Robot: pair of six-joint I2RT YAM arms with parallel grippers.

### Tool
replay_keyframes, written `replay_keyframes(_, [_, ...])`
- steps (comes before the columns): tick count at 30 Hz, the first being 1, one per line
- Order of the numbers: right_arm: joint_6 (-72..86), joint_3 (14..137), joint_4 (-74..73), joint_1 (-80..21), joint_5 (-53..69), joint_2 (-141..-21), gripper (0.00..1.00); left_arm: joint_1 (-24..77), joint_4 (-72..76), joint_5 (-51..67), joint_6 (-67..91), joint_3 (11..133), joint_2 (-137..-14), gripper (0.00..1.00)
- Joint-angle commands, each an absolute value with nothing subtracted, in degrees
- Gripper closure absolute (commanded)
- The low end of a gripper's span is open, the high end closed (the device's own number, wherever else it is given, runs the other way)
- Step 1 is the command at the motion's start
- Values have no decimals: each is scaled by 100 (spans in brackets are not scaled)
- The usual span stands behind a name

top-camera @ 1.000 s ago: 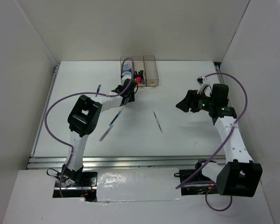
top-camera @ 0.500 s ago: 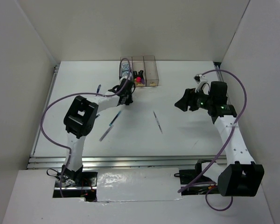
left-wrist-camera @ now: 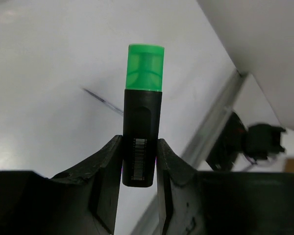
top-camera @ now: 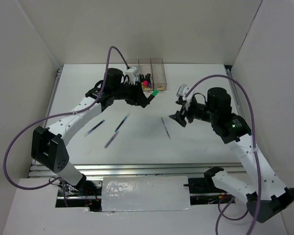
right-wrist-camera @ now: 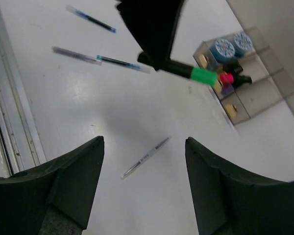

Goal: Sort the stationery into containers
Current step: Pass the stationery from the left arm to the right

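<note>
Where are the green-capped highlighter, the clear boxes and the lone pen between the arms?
Green-capped highlighter (left-wrist-camera: 142, 115): left wrist view, black barrel.
Clear boxes (top-camera: 158, 68): top view, bare right compartment.
Lone pen (right-wrist-camera: 145, 157): right wrist view, mid-shaft.

A black highlighter (left-wrist-camera: 142, 142), green cap outward (barcode showing), is held aloft beside three joined clear boxes (top-camera: 158, 68); four thin pens (top-camera: 165, 128) lie scattered flat.

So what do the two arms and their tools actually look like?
Both the left arm and right arm have white links and boxy black joints. A purple cable loops loosely along each. The left tool and right tool are black, each with two wedge-shaped fingers.
</note>
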State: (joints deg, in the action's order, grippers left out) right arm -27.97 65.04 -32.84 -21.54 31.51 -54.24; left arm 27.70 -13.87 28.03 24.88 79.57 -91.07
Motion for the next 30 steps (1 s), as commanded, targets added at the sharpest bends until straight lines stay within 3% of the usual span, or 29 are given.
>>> replay_keyframes(1, [-3813,6294,-3279,-3004,2541,-5143,27,2742,-2301,4498,1987,7813,-9237,100])
replay_keyframes(5, [-4813,5829,-3200,-3997,2014,-4879,20,2786,-2960,4772,1408,7901,-9316,100])
replay_keyframes(10, [-5633,5406,-3331,-4771,1810,-4737,21,3005,-3734,4948,950,8007,-9387,100])
replay_keyframes(19, [-5819,5062,-3032,-5089,2047,-4974,29,3357,-5271,5405,70,8648,-9826,100])
replay_keyframes(30, [-5739,5151,-3033,-5142,2153,-5581,40,3516,-5388,5370,-79,8886,-9976,100])
